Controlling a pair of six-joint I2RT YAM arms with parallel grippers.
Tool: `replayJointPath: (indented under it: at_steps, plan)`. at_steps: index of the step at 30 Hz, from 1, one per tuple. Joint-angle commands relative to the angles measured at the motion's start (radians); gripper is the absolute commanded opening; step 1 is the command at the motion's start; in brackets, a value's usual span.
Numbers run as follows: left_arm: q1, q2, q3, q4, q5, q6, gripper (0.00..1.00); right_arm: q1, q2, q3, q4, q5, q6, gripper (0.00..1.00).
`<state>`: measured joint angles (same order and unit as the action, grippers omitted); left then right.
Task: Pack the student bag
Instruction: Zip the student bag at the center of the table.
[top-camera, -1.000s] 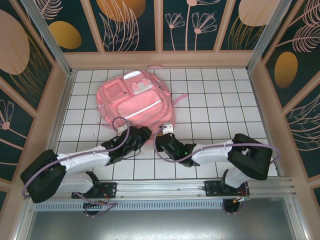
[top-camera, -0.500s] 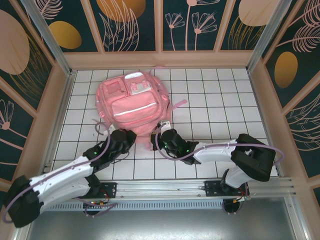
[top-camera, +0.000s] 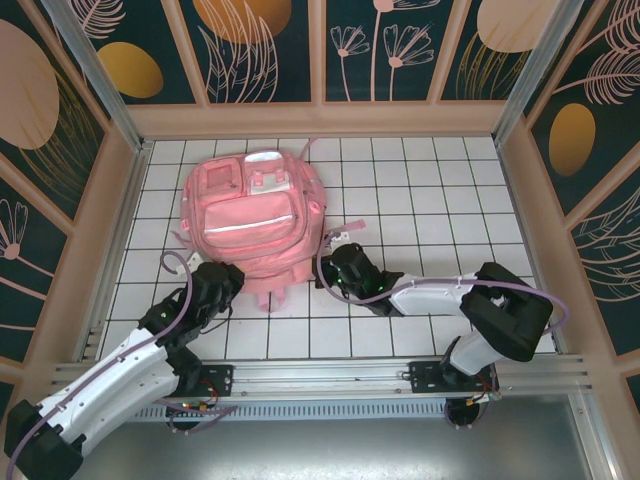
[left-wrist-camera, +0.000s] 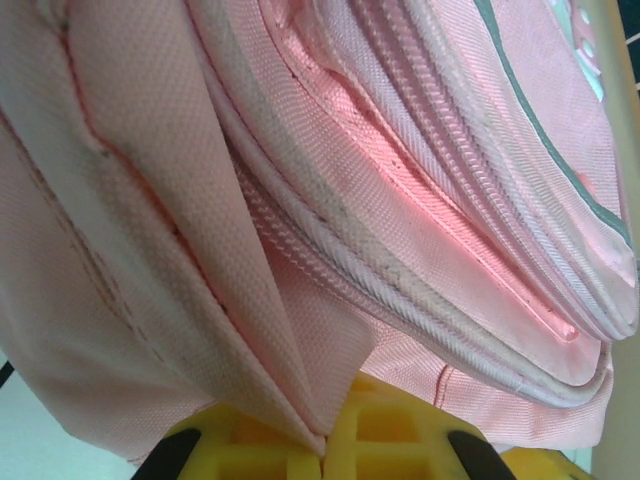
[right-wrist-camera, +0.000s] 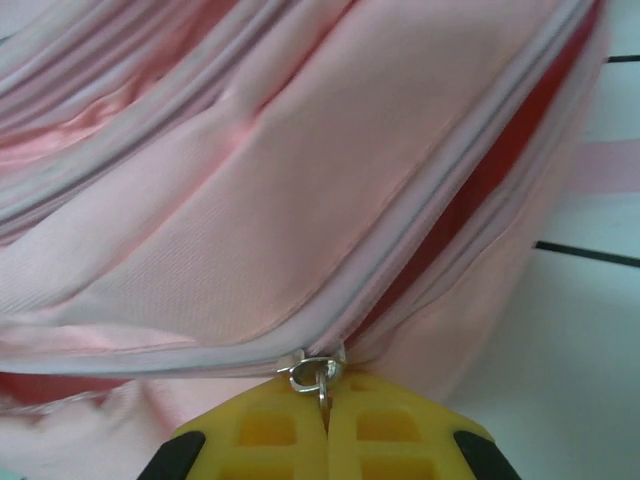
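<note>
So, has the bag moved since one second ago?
Yes. The bag has slid left and turned a little, judged against the grid lines of the table.

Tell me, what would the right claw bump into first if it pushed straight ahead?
The student bag: the right gripper is shut on its zipper pull, and the pink fabric lies directly ahead, apparently touching the fingertips.
</note>
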<state>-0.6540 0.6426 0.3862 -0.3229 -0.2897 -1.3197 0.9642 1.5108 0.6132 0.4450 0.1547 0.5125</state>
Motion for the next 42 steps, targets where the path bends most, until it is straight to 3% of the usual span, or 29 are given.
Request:
replayJointPath:
  at_steps: [1, 2, 4, 6, 7, 13, 20, 25, 28, 31, 36, 42]
  plan:
    - [0.032, -0.004, 0.016, -0.084, -0.145, 0.066, 0.04, -0.056, 0.009, -0.007, -0.072, 0.115, -0.067, 0.00]
    - [0.033, -0.001, 0.012, -0.065, -0.119, 0.073, 0.13, -0.055, 0.008, -0.003, -0.070, 0.099, -0.075, 0.00]
    - [0.033, 0.005, 0.013, -0.016, -0.051, 0.097, 0.45, -0.046, 0.005, 0.003, -0.056, 0.059, -0.090, 0.00]
    - [0.032, 0.016, 0.027, 0.012, 0.008, 0.114, 0.58, -0.032, 0.009, 0.014, -0.052, 0.049, -0.094, 0.00]
    - [0.032, 0.020, 0.038, 0.023, 0.038, 0.120, 0.60, -0.024, 0.012, 0.019, -0.049, 0.049, -0.095, 0.00]
    - [0.006, 0.055, 0.036, 0.155, 0.208, 0.039, 0.56, 0.014, 0.032, 0.031, -0.027, 0.039, -0.082, 0.00]
    - [-0.178, 0.225, 0.085, 0.317, 0.172, -0.060, 0.56, 0.043, 0.028, 0.035, -0.011, 0.042, -0.081, 0.00]
    - [-0.240, 0.397, 0.118, 0.435, 0.170, -0.122, 0.55, 0.054, 0.016, 0.037, -0.007, 0.045, -0.085, 0.00]
    - [-0.275, 0.463, 0.193, 0.403, 0.140, -0.101, 0.59, 0.057, -0.001, 0.030, -0.005, 0.045, -0.082, 0.00]
    - [-0.278, 0.481, 0.224, 0.336, 0.101, -0.070, 0.58, 0.056, -0.016, 0.016, 0.001, 0.046, -0.081, 0.00]
    - [-0.264, 0.399, 0.169, 0.189, -0.076, -0.054, 0.54, 0.062, -0.034, -0.006, 0.015, 0.036, -0.072, 0.00]
    - [-0.110, 0.290, 0.039, 0.122, -0.063, -0.006, 0.51, 0.137, 0.041, 0.030, 0.052, 0.036, -0.039, 0.00]
